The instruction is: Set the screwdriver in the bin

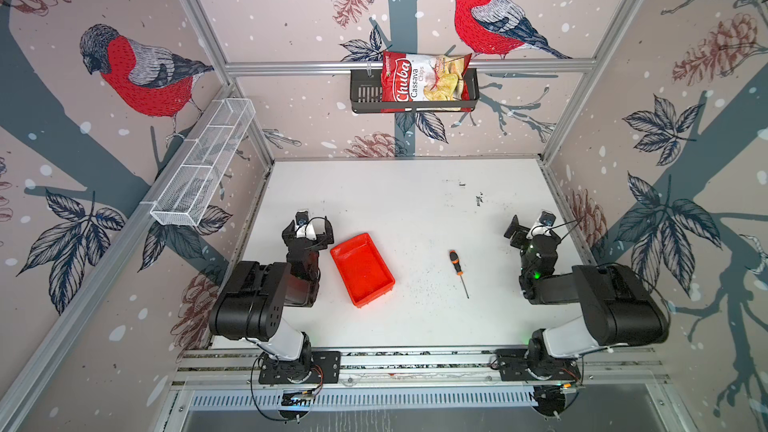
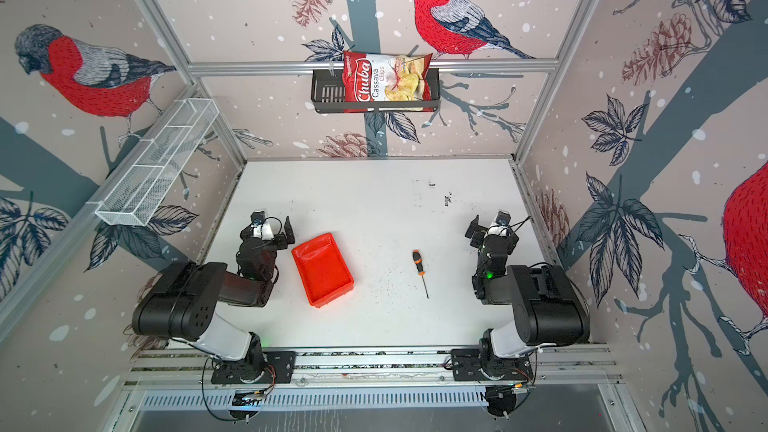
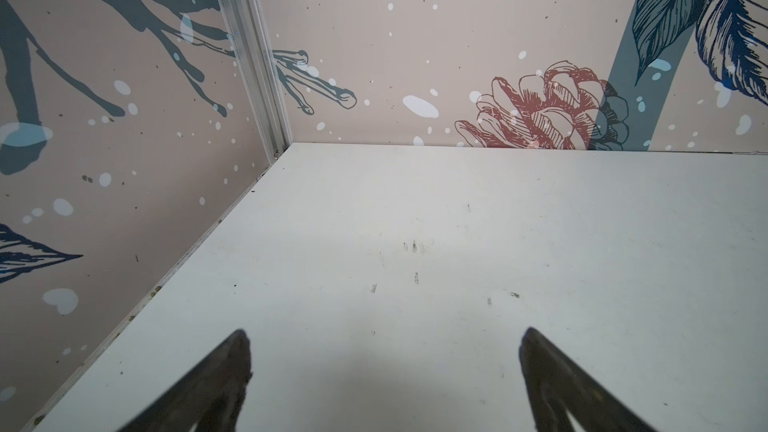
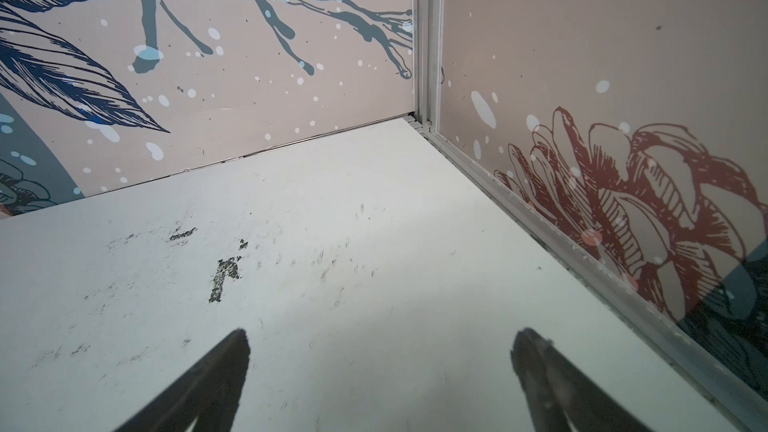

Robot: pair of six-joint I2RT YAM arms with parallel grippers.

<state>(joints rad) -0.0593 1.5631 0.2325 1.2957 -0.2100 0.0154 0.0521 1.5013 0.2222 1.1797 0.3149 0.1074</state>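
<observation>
White bench [image 1: 395,201] in the bird-wallpaper booth, screwdriver [image 1: 460,276] just lying there, not in the bin [image 1: 361,270] yet.
It's flat, running roughly front-to-back, handle toward the back wall, tip toward the arm bases. Right pincer [image 1: 534,228] looks closer, sitting off to its right; spread wide, empty. Left pincer [image 1: 309,228] also spread and empty, right beside the bin, which sits off to the screwdriver's left, not touching.
</observation>
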